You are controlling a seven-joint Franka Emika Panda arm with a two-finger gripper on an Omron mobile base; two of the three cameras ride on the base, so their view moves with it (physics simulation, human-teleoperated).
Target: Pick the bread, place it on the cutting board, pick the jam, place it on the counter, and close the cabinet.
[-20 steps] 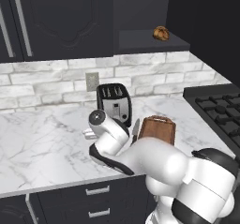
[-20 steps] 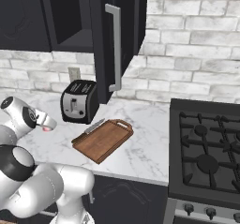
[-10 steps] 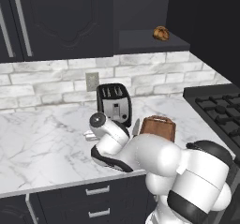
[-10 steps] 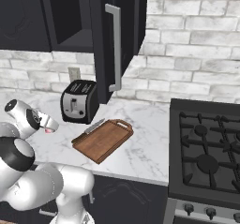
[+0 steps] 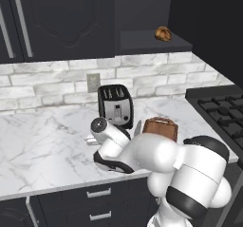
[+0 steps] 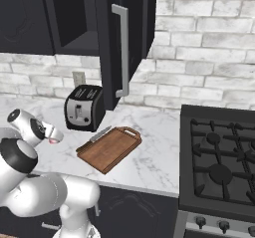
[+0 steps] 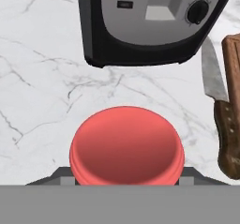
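My gripper [image 7: 126,183] is clamped on the jam [image 7: 126,152], held just above the bench [image 7: 42,78]. Toaster [image 7: 154,21] directly ahead, knife [image 7: 213,78] off to one side. Risk: releasing too high tips the jar; drifting forward bumps the toaster.

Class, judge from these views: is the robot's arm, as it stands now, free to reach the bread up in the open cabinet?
Probably not yet: the tool is shut on the jam low over the counter, while the bread sits high on the cabinet shelf.

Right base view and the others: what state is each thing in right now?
cabinet: door open.
bread: lying on the open cabinet's shelf.
cutting board: lying flat, nothing on it.
jam: lid on, gripped.
gripper: shut on the jam.
knife: lying beside the cutting board.
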